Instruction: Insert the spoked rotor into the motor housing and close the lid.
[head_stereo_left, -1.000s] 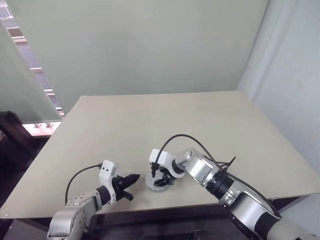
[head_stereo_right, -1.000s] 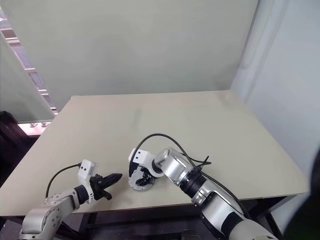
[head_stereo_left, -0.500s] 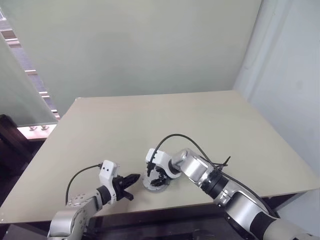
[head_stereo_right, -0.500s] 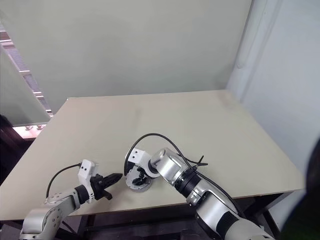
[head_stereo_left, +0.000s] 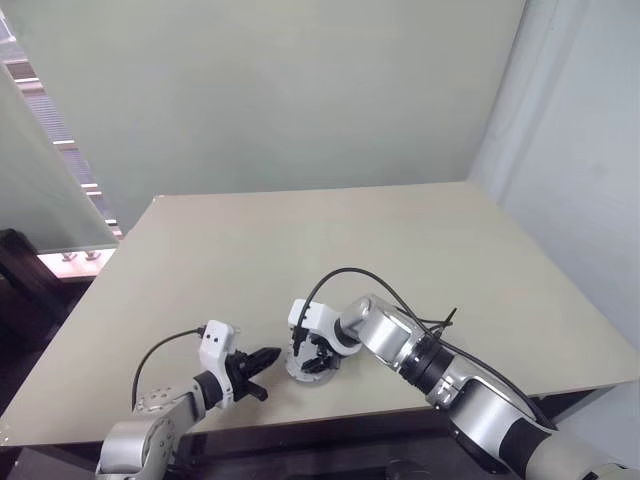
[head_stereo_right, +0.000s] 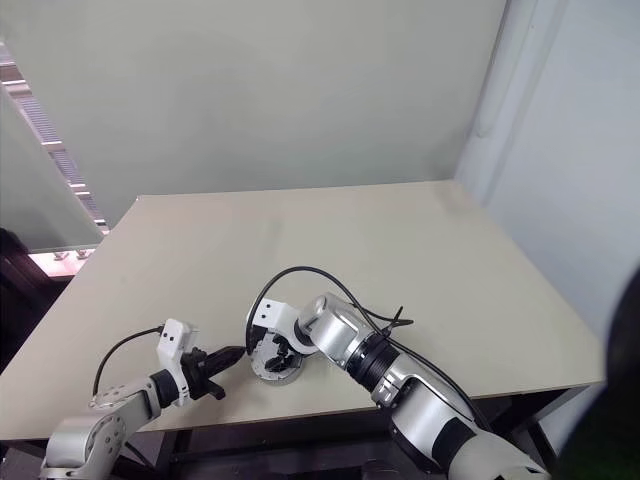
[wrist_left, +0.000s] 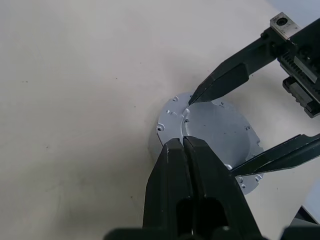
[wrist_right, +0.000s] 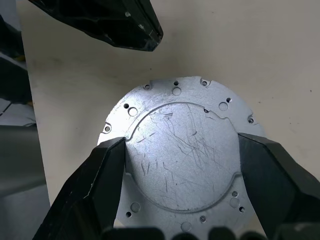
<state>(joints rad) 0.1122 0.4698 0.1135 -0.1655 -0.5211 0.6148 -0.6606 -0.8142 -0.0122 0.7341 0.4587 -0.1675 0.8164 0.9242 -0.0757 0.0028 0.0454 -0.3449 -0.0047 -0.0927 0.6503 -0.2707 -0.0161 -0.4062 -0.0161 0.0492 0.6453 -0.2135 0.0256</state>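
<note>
The motor housing (head_stereo_left: 301, 369) sits near the table's front edge as a silvery round part, with a scratched lid (wrist_right: 190, 170) lying flat on top. A ring of small holes runs round its flange. The rotor and any windings are hidden under the lid. My right gripper (wrist_right: 181, 141) reaches down over it from the right. Its two black fingers (wrist_right: 107, 170) press against opposite sides of the lid's raised round centre. My left gripper (wrist_left: 182, 141) is shut and empty, its tip at the housing's left rim, level with the flange.
The beige table (head_stereo_left: 350, 240) stretches away behind the housing towards a pale wall. A black cable (head_stereo_left: 350, 275) loops above my right wrist. The table's front edge lies just below both grippers.
The head views have shifted a little. My right gripper and the housing have moved slightly left, towards my left gripper, which hasn't visibly moved.
</note>
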